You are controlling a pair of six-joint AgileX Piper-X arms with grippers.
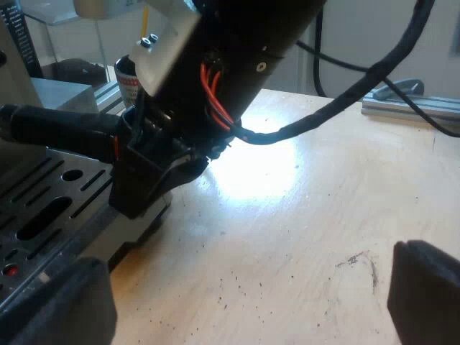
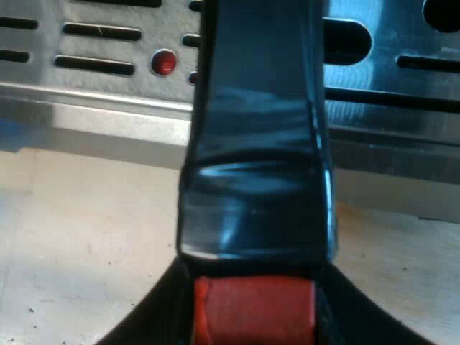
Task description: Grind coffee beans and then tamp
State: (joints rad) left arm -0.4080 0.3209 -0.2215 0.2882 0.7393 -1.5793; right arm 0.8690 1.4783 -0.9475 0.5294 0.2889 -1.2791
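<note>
The holder's dark handle (image 1: 57, 126) reaches out over the espresso machine's slotted metal drip tray (image 1: 50, 208). My right gripper (image 1: 140, 180) has hold of that handle near its end. Seen up close, the handle (image 2: 255, 144) and its red end (image 2: 253, 309) sit between the fingers of my right gripper (image 2: 255, 320), which is shut on it, with the drip tray (image 2: 108, 65) behind. My left gripper (image 1: 244, 302) hangs open over the wooden table (image 1: 302, 237), a short way off the machine, with nothing between its fingers.
Specks of coffee grounds (image 1: 356, 260) lie on the table under my left gripper. A small red and white mug (image 1: 129, 80) stands behind the right arm. An aluminium rail (image 1: 413, 106) runs along the table's far edge. A red float (image 2: 164, 62) shows in the tray.
</note>
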